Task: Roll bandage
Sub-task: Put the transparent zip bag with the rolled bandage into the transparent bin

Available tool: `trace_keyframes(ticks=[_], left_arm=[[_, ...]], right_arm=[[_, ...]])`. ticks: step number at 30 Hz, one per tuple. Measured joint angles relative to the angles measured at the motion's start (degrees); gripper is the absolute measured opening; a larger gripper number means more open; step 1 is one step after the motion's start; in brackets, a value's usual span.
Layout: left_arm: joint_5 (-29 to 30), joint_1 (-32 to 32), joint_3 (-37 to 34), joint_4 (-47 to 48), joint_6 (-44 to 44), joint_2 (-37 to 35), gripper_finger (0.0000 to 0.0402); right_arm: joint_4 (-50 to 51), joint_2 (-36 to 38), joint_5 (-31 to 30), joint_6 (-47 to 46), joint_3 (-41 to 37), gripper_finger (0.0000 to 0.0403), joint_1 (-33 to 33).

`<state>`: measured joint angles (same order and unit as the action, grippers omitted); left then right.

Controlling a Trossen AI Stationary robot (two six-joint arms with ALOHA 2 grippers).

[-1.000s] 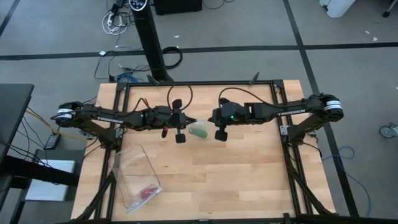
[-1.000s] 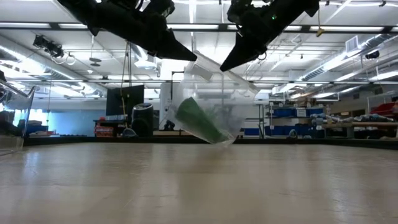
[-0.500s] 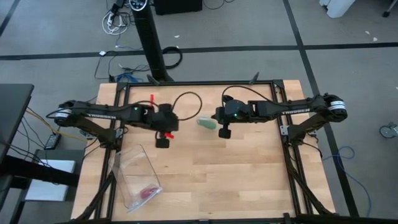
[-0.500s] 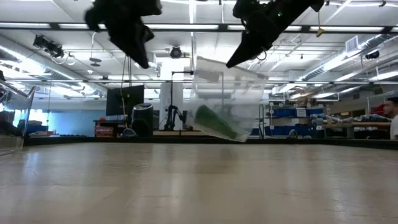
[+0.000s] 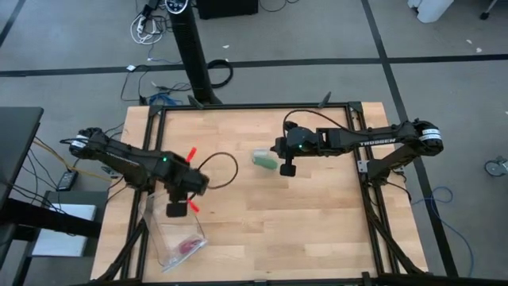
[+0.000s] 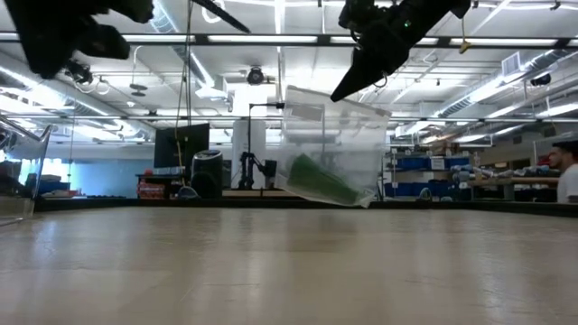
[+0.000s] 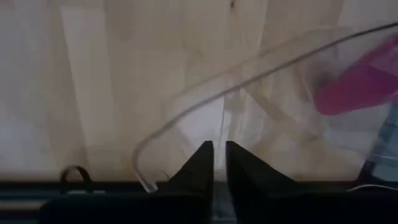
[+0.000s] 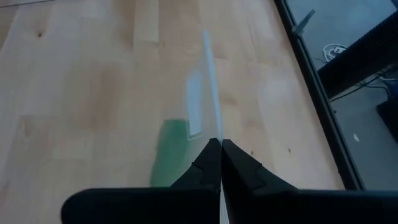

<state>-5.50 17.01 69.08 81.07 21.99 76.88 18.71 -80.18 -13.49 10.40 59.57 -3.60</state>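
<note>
The bandage [image 5: 263, 159] is a short bright green roll, lying tilted inside a clear plastic bag [image 6: 336, 149]. The bag hangs in the air above the middle of the table, toward its far edge, with the green roll resting slantwise in the bag's lowest corner. The right gripper [image 8: 218, 155] holds the bag by its top edge, its two dark fingers pressed together on the thin plastic.

The left gripper [image 7: 216, 163] is over the near left part of the table, above a second clear plastic bag [image 5: 176, 226] that stands up off the table there with a small pink item [image 5: 188, 245] inside. Its fingers stand close together with a narrow gap between them; whether they touch that bag cannot be told.

The table [image 5: 317, 222] is pale wooden board in a black metal frame. Around it is grey floor with dark seams, cables and a black stand. Seen level across the tabletop, the room is a large workshop with ceiling lights, shelving and blue bins, and a person [image 6: 567, 171] sits at the far right.
</note>
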Motion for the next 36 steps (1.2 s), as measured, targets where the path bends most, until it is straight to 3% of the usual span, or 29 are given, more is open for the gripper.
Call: trace_keyframes(ticks=[4,11,21,28,36], left_arm=[[0.09,3.87,-0.18,-0.64,6.55,0.00,0.0011],[1.83,11.16,-8.30,-5.12,17.14,0.02,0.0006],[14.74,16.53,-21.91,-26.79,26.16,0.02,0.0003],[22.26,15.28,-27.95,-39.88,23.19,0.04,0.0003],[31.41,11.56,-28.66,-49.96,14.77,0.42,0.0003]], right_arm=[[0.12,0.00,0.01,0.10,0.00,0.0000,0.04],[0.87,0.00,0.01,0.89,0.00,0.0000,0.04],[1.29,0.00,0.01,2.83,0.00,0.0000,0.04],[1.84,0.21,-0.42,2.85,0.00,0.0000,0.00],[3.39,2.83,-0.60,2.75,0.02,0.0000,0.02]])
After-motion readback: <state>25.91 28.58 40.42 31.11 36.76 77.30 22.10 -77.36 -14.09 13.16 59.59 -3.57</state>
